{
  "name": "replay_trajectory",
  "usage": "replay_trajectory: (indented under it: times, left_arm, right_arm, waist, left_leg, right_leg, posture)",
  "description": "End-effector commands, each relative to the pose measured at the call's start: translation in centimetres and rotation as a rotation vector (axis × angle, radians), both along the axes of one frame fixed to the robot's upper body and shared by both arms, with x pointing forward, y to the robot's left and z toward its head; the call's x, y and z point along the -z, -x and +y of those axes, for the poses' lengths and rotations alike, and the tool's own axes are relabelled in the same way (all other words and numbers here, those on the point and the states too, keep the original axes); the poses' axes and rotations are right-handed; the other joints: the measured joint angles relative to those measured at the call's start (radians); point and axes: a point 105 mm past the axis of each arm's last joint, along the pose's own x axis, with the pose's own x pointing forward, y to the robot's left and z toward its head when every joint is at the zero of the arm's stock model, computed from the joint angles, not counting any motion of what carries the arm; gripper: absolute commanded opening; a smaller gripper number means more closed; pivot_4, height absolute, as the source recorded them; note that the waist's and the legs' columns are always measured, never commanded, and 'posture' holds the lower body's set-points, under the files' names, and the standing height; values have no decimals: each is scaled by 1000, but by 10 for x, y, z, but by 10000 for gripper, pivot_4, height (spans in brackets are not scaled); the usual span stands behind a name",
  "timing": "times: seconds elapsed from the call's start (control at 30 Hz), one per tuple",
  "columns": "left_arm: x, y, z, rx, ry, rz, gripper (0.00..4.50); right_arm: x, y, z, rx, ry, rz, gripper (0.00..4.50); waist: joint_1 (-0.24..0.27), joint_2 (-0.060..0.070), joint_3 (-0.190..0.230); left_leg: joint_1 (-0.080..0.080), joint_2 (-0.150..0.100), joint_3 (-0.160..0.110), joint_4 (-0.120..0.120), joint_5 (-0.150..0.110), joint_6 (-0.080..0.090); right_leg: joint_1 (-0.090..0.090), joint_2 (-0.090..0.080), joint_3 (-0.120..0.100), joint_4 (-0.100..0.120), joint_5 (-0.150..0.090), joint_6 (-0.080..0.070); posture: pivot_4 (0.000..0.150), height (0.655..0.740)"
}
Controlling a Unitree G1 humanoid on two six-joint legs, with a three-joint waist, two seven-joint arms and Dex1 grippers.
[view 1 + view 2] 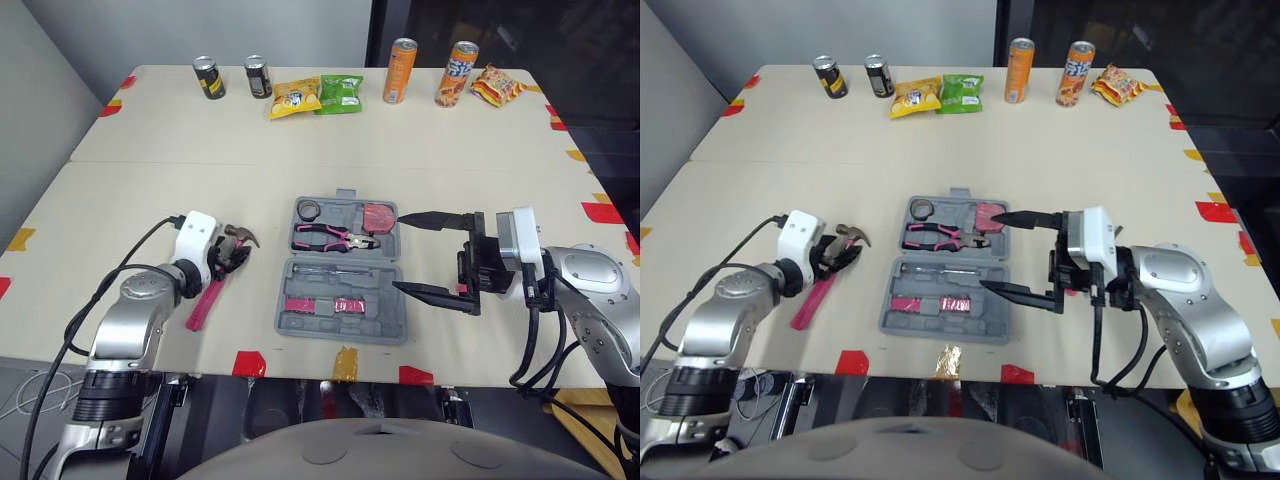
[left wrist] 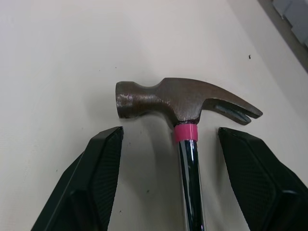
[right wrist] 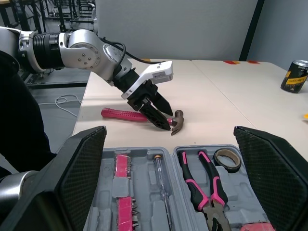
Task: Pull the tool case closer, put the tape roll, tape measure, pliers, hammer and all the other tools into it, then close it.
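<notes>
The grey tool case (image 1: 385,325) lies open at the table's middle. It holds a tape roll (image 1: 308,210), pink-handled pliers (image 1: 335,238), a red tape measure (image 1: 379,217) and a screwdriver (image 3: 160,179). Left of the case lies the hammer (image 1: 211,296) with a pink handle and a steel head (image 2: 178,98). My left gripper (image 1: 232,258) is open, with one finger (image 2: 96,173) on each side of the hammer's neck just below the head. My right gripper (image 1: 400,252) stands wide open at the case's right edge, nothing between its fingers (image 3: 72,178).
Along the far edge stand two dark cans (image 1: 209,77), two snack bags (image 1: 296,97), two orange cans (image 1: 400,70) and another snack bag (image 1: 497,85). Red and yellow tape marks (image 1: 251,363) line the table's edges.
</notes>
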Motion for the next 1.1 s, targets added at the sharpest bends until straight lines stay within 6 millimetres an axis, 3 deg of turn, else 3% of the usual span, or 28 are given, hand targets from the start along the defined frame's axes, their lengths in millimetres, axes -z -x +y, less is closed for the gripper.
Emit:
replay_trajectory:
  times: [0.03,0.3,0.6,0.8,0.97,1.1]
  left_arm:
    - [1,-2,-7,-10,-7,-2,28010]
    - [5,0,-22,5,10,1,281]
    - [-7,-4,-14,35,39,-52,115]
    - [-61,4,-7,240,140,-145,114]
    - [-92,25,-29,577,96,-109,113]
    - [-101,33,-56,767,63,-72,112]
  right_arm:
    - [-7,1,1,-7,-10,-33,45000]
    - [-6,1,0,-1,-10,-33,45000]
    - [-7,0,1,-1,-16,-37,45000]
    - [-12,3,2,-20,-29,-54,45000]
    - [-14,8,0,-35,-18,-48,45000]
    - [-12,13,-14,-16,33,-13,45000]
  waist:
    - [2,0,0]
    - [5,0,0]
    - [8,0,0]
    - [3,0,0]
    - [5,0,1]
    - [23,1,1]
  left_leg:
    - [0,0,0,0,0,0]
    - [1,0,0,1,0,0]
    - [0,0,0,1,0,0]
    - [0,0,0,1,0,0]
    - [0,0,0,0,0,0]
    - [0,-1,1,0,0,0]
  right_leg:
    - [1,0,0,0,0,0]
    - [1,0,0,0,0,0]
    - [1,0,0,0,0,0]
    - [0,0,0,0,0,0]
    - [0,0,0,-1,0,0]
    - [0,-1,1,-2,0,0]
  posture:
    - [1500,7400]
    - [1500,7400]
    - [1500,7400]
    - [1500,7400]
    - [1500,7400]
    - [1500,7400]
